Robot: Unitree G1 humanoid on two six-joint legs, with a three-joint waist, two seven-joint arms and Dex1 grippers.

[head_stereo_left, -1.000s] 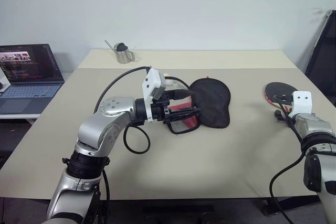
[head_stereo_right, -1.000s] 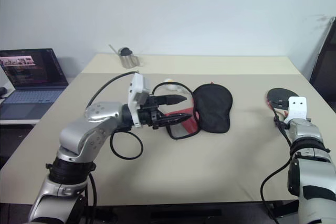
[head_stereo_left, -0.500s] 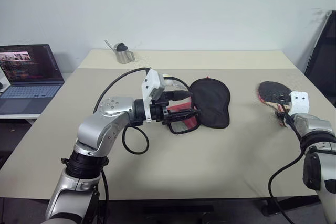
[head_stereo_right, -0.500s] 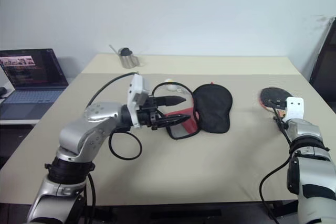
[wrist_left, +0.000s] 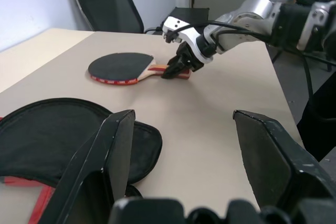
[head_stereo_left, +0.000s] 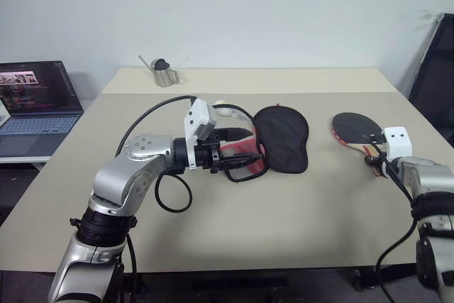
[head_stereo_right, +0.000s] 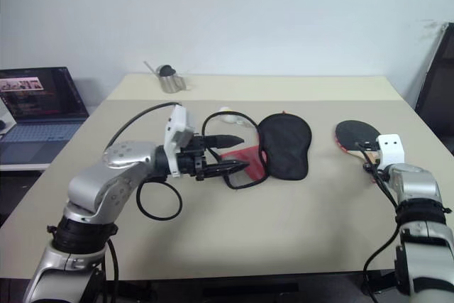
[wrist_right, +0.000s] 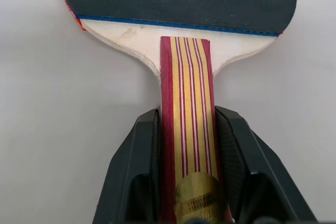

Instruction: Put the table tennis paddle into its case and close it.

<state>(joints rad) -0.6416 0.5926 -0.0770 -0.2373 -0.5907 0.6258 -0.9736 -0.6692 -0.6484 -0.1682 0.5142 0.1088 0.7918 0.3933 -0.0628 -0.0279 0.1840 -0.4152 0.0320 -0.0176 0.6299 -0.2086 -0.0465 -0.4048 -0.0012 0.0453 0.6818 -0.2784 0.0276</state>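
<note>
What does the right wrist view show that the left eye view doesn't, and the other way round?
Right wrist view: the red and yellow stripes of the paddle's handle, a gold label at its end, and the right gripper's fingers pressed on both sides of the handle.
Left eye view: the case at the left gripper, a laptop, a metal cup and the table.
Both: the paddle held by the right gripper.

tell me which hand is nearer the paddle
Right. The right hand grips the paddle by its handle; the left hand is across the table at the case.
</note>
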